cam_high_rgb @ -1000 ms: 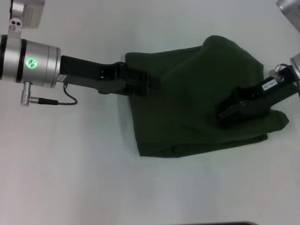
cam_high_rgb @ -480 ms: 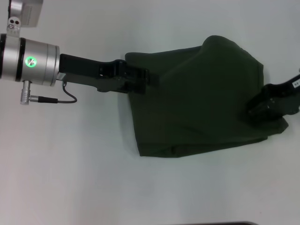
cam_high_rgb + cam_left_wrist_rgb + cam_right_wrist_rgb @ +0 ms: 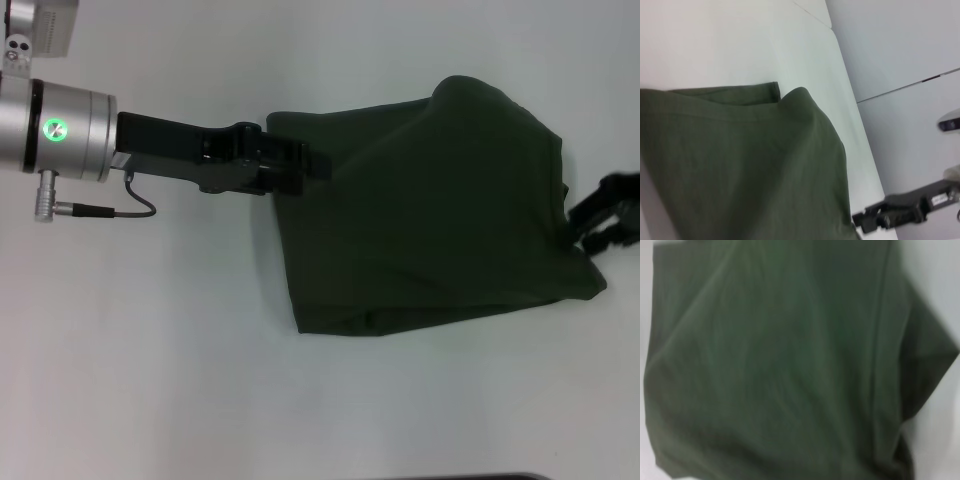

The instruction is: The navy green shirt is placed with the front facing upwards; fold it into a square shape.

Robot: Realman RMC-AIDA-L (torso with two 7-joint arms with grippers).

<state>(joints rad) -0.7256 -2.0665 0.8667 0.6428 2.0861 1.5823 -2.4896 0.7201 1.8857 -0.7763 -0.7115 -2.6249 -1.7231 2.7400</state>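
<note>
The navy green shirt (image 3: 430, 210) lies folded on the white table, plain green side up, with a raised hump along its far edge. Its lettering and collar are hidden. My left gripper (image 3: 318, 166) reaches in from the left and lies over the shirt's far-left edge. Off the shirt's right edge, my right gripper (image 3: 600, 214) is open with nothing between its fingers. The left wrist view shows the shirt (image 3: 740, 165) filling the near part and the right gripper (image 3: 879, 219) at its right side. In the right wrist view there is almost only the shirt (image 3: 780, 365).
The white table (image 3: 150, 350) stretches bare to the left and in front of the shirt. A dark strip (image 3: 470, 477) marks the table's near edge. A grey wall or panel (image 3: 900, 50) stands beyond the table's far side in the left wrist view.
My right gripper has pulled back to the right, off the top of the shirt to beyond its right edge. My left arm has shifted slightly left and away. The shirt has stayed put, except for its near-right corner, which has shifted toward the front.
</note>
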